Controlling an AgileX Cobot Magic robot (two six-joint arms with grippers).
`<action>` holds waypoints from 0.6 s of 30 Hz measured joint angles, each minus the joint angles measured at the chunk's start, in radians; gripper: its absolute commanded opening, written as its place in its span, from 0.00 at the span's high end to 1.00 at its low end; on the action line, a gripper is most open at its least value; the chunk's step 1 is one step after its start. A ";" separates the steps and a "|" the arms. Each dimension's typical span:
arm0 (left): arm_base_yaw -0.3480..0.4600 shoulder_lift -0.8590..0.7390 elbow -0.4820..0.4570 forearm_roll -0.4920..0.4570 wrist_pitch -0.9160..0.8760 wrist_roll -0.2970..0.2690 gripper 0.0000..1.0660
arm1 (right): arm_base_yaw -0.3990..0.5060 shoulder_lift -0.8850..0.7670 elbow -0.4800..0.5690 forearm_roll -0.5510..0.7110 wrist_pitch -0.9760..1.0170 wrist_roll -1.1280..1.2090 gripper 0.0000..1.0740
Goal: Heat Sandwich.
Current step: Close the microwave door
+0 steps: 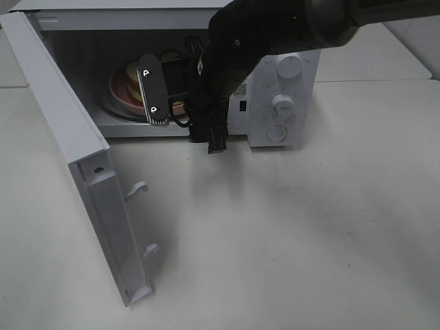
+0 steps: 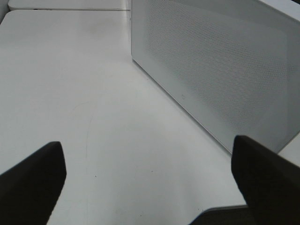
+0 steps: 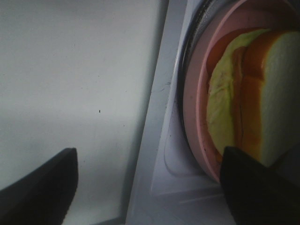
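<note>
Sandwich (image 3: 255,89) sits on pink plate (image 3: 191,98) inside microwave (image 1: 292,117), door (image 1: 89,161) wide open. Right end effector (image 3: 147,185) spread at cavity mouth, holding nothing. Left end effector (image 2: 150,183) spread over counter (image 2: 70,93), outside door. Placement looks done. Next: back right arm clear, swing door shut.

Overhead camera looks steeply down on table (image 1: 309,240) and open microwave (image 1: 289,103). Left wrist view sits low over the table, facing a dotted white panel (image 2: 211,70) nearby. Right wrist view is very close at the microwave's front edge, sharing plate (image 3: 192,93) and sandwich (image 3: 253,93) with overhead.
</note>
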 measured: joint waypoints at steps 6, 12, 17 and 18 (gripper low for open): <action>0.000 0.000 0.000 0.000 0.000 0.000 0.17 | 0.000 -0.118 0.137 0.000 -0.028 0.000 0.29; 0.000 0.000 0.000 0.000 0.000 0.000 0.17 | 0.000 -0.201 0.227 0.000 -0.028 0.032 0.29; 0.000 0.000 0.000 0.000 0.000 0.000 0.17 | 0.000 -0.284 0.321 0.000 -0.028 0.105 0.29; 0.000 0.000 0.000 0.000 0.000 0.000 0.17 | 0.000 -0.316 0.357 0.000 -0.028 0.136 0.29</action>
